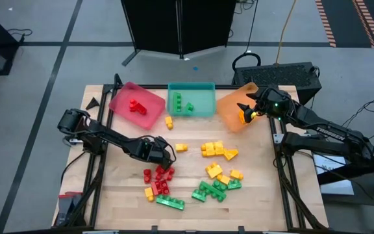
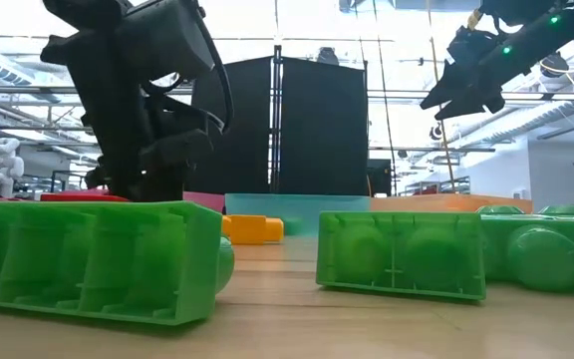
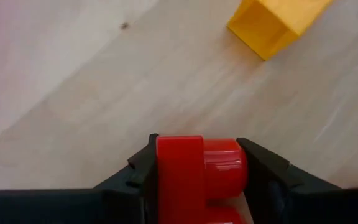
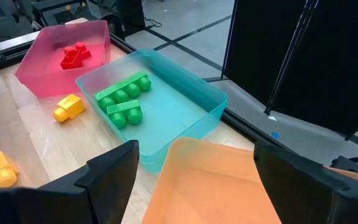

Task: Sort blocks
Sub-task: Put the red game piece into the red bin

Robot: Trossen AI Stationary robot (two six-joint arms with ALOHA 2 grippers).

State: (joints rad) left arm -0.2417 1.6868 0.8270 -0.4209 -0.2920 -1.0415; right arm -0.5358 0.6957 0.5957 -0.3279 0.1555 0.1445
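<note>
The left gripper is down at the table, at the top of the red cluster, and its wrist view shows its fingers pressed against both sides of a red block that sits on the wood; it grasps that block low and square, probably so it can be lifted clear of its neighbours. Behind it the red tray already holds red blocks, which seems the likely destination. A few red pieces and one yellow remain beside the gripper, with a long green block nearest the front edge. In the middle, the teal tray holds green blocks, and a lone yellow block lies on the table just in front of it. Further right, loose yellow blocks and green ones lie mixed, so much sorting is left. The orange tray holds at least one yellow block, out of sight in the right wrist view. The right gripper hangs above it with its fingers spread wide and nothing between them.
</note>
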